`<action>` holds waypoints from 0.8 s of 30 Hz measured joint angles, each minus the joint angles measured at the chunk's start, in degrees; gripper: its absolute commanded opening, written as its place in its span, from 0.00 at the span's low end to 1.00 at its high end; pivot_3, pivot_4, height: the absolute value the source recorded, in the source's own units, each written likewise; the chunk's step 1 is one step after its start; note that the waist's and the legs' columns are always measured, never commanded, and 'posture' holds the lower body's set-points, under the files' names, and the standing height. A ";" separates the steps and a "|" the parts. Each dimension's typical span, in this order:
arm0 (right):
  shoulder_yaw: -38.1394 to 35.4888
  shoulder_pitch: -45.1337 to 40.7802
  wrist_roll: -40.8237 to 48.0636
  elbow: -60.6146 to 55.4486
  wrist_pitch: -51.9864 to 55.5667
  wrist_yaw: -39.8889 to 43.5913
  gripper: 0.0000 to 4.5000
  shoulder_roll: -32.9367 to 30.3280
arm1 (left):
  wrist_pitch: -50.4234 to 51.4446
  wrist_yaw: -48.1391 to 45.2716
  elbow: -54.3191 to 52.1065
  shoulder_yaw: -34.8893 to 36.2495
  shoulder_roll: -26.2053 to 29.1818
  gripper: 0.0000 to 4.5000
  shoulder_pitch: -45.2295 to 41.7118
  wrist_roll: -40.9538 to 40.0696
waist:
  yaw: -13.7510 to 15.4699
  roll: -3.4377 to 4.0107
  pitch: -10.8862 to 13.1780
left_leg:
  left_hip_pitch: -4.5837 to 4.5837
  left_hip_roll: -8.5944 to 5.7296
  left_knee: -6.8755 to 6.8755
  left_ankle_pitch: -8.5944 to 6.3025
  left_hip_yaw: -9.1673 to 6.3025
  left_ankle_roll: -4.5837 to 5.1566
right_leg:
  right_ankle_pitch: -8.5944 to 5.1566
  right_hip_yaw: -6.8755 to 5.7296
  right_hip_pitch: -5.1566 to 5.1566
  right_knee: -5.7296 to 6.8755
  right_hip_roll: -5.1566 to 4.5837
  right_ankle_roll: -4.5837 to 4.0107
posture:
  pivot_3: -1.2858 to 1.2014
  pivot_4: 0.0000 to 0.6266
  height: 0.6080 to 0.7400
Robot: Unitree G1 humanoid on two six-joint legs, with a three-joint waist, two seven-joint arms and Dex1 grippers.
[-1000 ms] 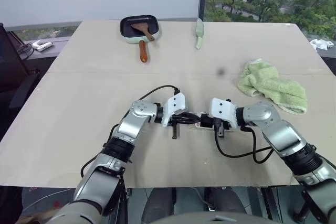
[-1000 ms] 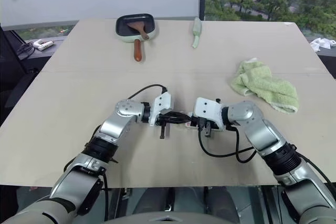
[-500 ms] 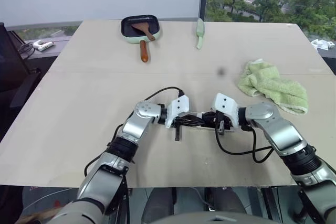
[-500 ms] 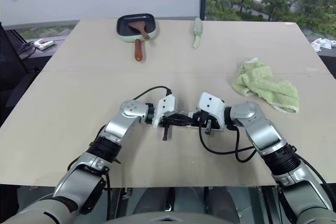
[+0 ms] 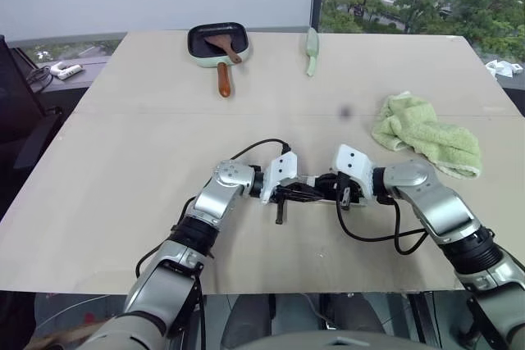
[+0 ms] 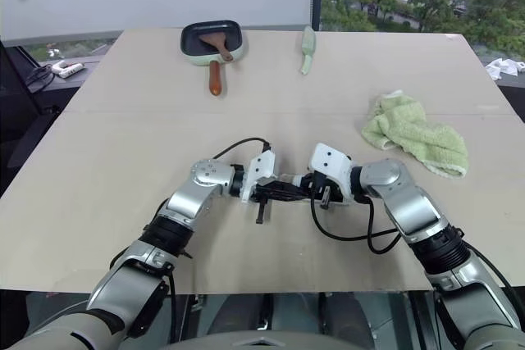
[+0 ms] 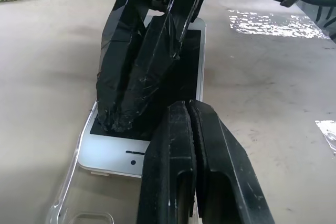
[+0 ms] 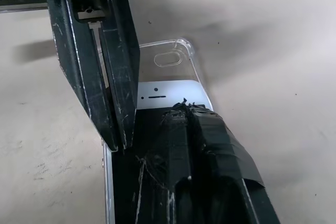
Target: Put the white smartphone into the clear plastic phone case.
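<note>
The white smartphone (image 7: 113,156) lies flat, screen up, on the table between my two arms. It rests on the clear plastic phone case (image 8: 190,52); the case's end with the camera cutout sticks out past the phone's earpiece end. My left gripper (image 7: 187,109) is shut, its tips over the phone's screen near that end. My right gripper (image 8: 186,111), wrapped in black tape, is also shut, and comes from the opposite side with its tips down on the screen. In the left eye view the left gripper (image 5: 294,194) and right gripper (image 5: 326,190) nearly meet, hiding most of the phone.
A green cloth (image 5: 426,133) lies bunched at the right. A pale green pan (image 5: 217,41) holding a wooden spatula and a small green utensil (image 5: 312,41) sit at the far edge. Black cables loop from both wrists onto the table (image 5: 123,170).
The right gripper has rolled a little at the wrist. Both grippers stay shut over the phone, and the phone and case lie where they were.
</note>
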 measured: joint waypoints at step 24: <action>-2.85 0.98 3.70 -1.40 5.25 -1.46 0.00 -0.72 | -15.72 4.28 9.03 -2.35 -0.91 0.02 -3.11 4.28 | 0.13 0.01 -0.07 | 0.06 0.02 0.01 0.00 -0.02 0.00 | -0.11 -0.02 0.12 -0.06 -0.10 -0.18 | 0.52 0.24 1.00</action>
